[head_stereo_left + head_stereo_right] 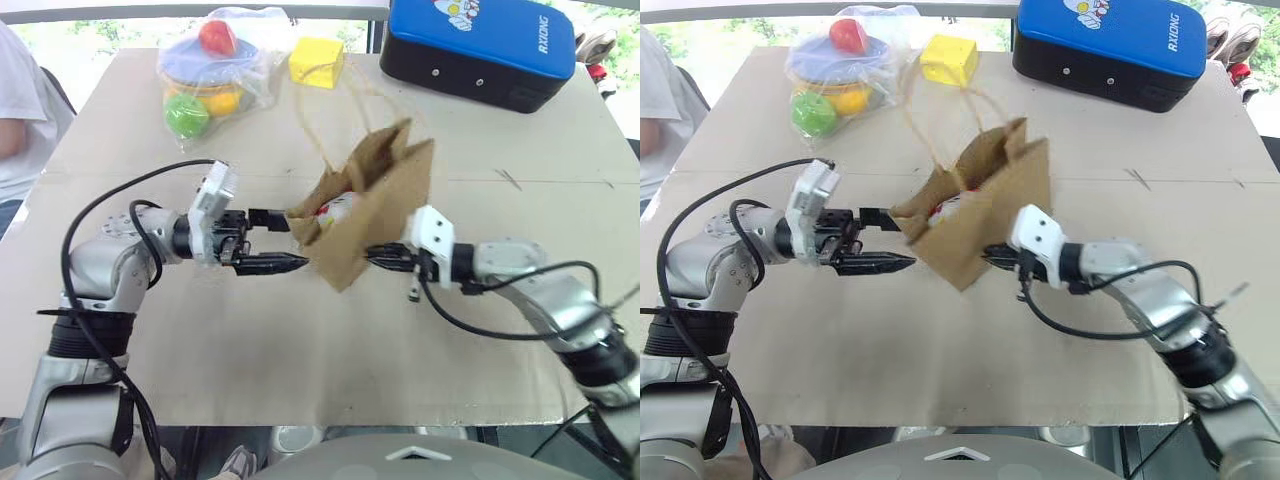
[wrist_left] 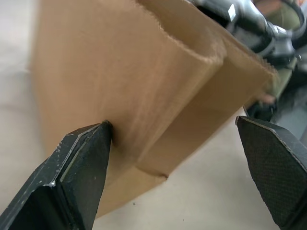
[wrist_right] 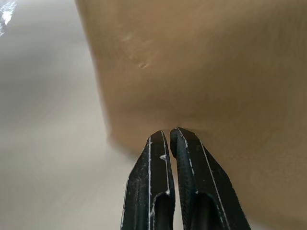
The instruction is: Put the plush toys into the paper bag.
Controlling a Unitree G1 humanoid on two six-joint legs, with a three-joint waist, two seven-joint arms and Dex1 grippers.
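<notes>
Your paper bag sits near the middle of the table, tilted over toward the left with its mouth facing up and left, and both arms close on it from opposite sides. In the mouth you can see the white chicken toy, its white and red showing just inside the rim. You cannot tell from these views where the bear toy is.

Your left gripper points right at the bag's left side with its jaws spread wide. In the left wrist view one finger touches the folded paper wall, while the other stands well off to the side, so the bag's lower corner lies between the two but is not clamped.

Your right gripper points left at the bag's right, lower face. Its jaws are pressed together with nothing between them; in the right wrist view the fingertips sit right against the brown paper, touching or just short of it.

The bag's tan loop handles rise from the mouth toward the far side. Beyond them, at the far edge, stand a yellow cube, a clear plastic bag of coloured balls to its left, and a blue and black case on the far right. A person's white sleeve shows at the far left.
</notes>
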